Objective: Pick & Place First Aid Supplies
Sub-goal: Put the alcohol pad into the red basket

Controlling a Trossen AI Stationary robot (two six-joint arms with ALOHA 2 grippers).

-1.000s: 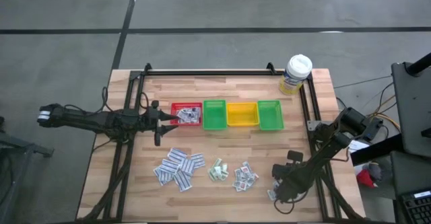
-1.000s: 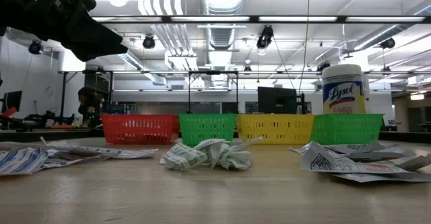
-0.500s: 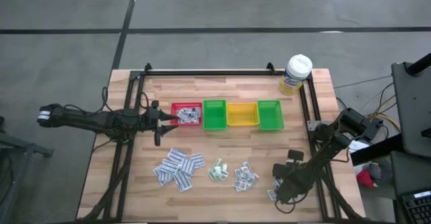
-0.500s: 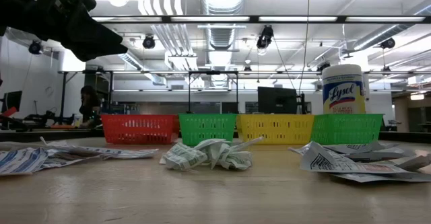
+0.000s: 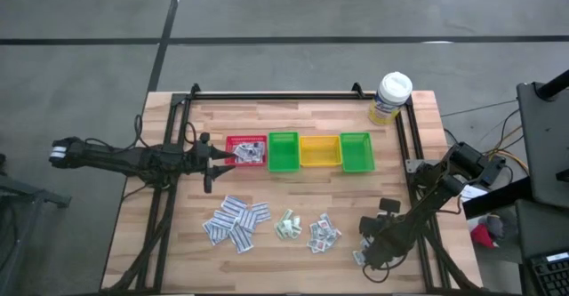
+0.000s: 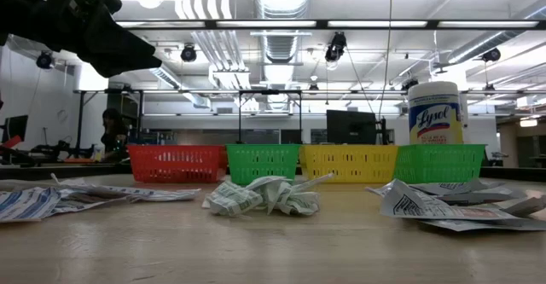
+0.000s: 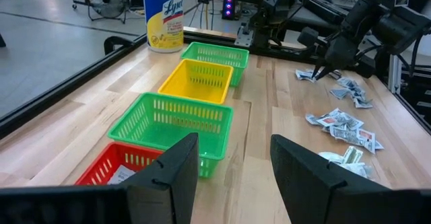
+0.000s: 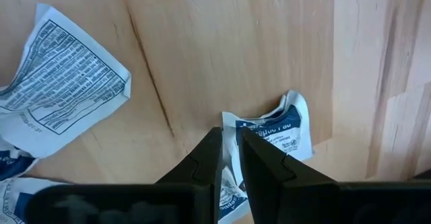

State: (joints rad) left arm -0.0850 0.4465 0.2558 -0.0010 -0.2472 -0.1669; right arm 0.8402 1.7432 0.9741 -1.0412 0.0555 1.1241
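On the counter, 4 bins stand in a row: a red bin, then 2 green ones with a yellow one between, likely set side by side so each kind of packet gets its own. The red bin already holds a few packets. On the near side of that row, 4 loose heaps of packets lie spread flat, probably so single ones can be pinched off.

The left gripper hangs partly open and empty just at the red bin, seemingly waiting.

The right gripper is well off toward the counter's near right corner, its fingers pinched nearly shut on the edge of 1 blue-printed packet, which lies on the wood.
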